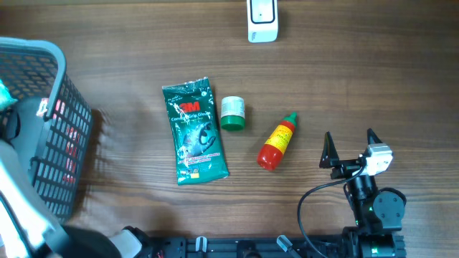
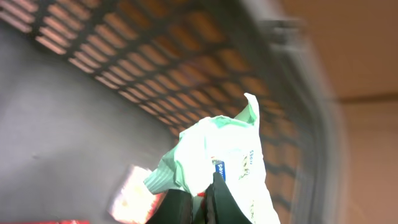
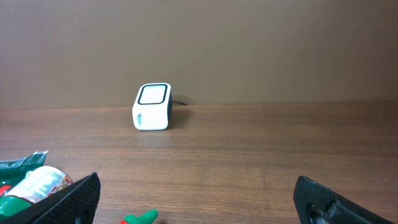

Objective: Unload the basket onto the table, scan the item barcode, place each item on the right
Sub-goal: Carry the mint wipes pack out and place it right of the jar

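Pale green-and-white crinkled plastic packet (image 2: pixel 227 149) with a small blue label, sticking out just past the left fingers (image 2: pixel 229 204), inside the grey plastic mesh basket (image 2: pixel 186 68). Basket wall close behind it, rim to its right. Left fingers closed, pinching the packet's lower edge. Right fingers (image 3: pixel 73 198) spread wide, holding nothing. Open wooden surface (image 3: pixel 249 155) ahead of them up to the white box scanner (image 3: pixel 152 107).

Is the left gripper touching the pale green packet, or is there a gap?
Touching. The left wrist view shows the left gripper shut on the pale green packet, with the packet's crumpled lower edge pinched between the jaws.
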Robot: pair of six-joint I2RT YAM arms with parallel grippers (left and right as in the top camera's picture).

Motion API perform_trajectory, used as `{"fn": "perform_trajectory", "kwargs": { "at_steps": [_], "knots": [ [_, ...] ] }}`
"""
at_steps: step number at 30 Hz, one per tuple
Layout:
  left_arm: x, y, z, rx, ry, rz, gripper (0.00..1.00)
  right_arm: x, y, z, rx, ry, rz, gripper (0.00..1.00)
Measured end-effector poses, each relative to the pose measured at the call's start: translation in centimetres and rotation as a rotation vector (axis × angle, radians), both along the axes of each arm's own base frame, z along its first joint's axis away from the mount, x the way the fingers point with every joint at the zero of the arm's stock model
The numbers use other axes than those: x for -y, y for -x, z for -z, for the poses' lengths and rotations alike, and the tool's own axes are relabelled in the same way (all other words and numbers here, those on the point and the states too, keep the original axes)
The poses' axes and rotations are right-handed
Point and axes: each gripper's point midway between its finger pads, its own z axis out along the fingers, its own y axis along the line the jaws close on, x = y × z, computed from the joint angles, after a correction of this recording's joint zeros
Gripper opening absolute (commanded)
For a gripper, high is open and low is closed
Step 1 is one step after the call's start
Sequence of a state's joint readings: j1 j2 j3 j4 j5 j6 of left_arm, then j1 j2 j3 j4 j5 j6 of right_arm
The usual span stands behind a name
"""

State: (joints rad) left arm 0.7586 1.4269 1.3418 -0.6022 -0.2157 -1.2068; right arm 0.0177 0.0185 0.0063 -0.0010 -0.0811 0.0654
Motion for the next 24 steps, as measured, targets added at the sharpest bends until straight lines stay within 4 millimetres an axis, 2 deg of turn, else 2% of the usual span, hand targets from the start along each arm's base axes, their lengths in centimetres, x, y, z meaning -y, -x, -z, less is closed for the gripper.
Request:
{"fn": "perform_trajectory", "kwargs": {
  "at_steps": [2, 5, 7, 9, 10, 11, 14, 19, 22, 24],
  "knots": [
    [1.7, 0.1, -3.2, 0.061, -0.046, 0.080, 0.04, 0.0, 0.0, 0.0, 0.000, 0.000, 0.000, 1.00],
    [5.7, -0.9, -7.2, 0.160, -0.094, 0.302, 0.04, 0.0, 0.0, 0.0, 0.000, 0.000, 0.000, 1.00],
    [8.5, -2.0, -8.7, 0.199, -0.113, 0.462, 0.04, 0.0, 0.0, 0.0, 0.000, 0.000, 0.000, 1.00],
    [12.4, -3.8, -9.5, 0.226, -0.129, 0.684, 0.04, 0.0, 0.0, 0.0, 0.000, 0.000, 0.000, 1.00],
    [15.4, -5.1, -9.5, 0.233, -0.135, 0.839, 0.04, 0.0, 0.0, 0.0, 0.000, 0.000, 0.000, 1.00],
    [17.3, -5.7, -9.5, 0.234, -0.135, 0.929, 0.04, 0.0, 0.0, 0.0, 0.000, 0.000, 0.000, 1.00],
    [25.4, -7.1, -8.7, 0.215, -0.154, 1.269, 0.04, 0.0, 0.0, 0.0, 0.000, 0.000, 0.000, 1.00],
    [39.4, -7.1, -7.8, 0.195, -0.274, 1.770, 0.04, 0.0, 0.0, 0.0, 0.000, 0.000, 0.000, 1.00],
    [46.4, -7.0, -5.4, 0.119, -0.332, 1.946, 0.04, 0.0, 0.0, 0.0, 0.000, 0.000, 0.000, 1.00],
    [50.8, -7.3, -2.8, 0.044, -0.371, 2.028, 0.04, 0.0, 0.0, 0.0, 0.000, 0.000, 0.000, 1.00]
  ]
}}
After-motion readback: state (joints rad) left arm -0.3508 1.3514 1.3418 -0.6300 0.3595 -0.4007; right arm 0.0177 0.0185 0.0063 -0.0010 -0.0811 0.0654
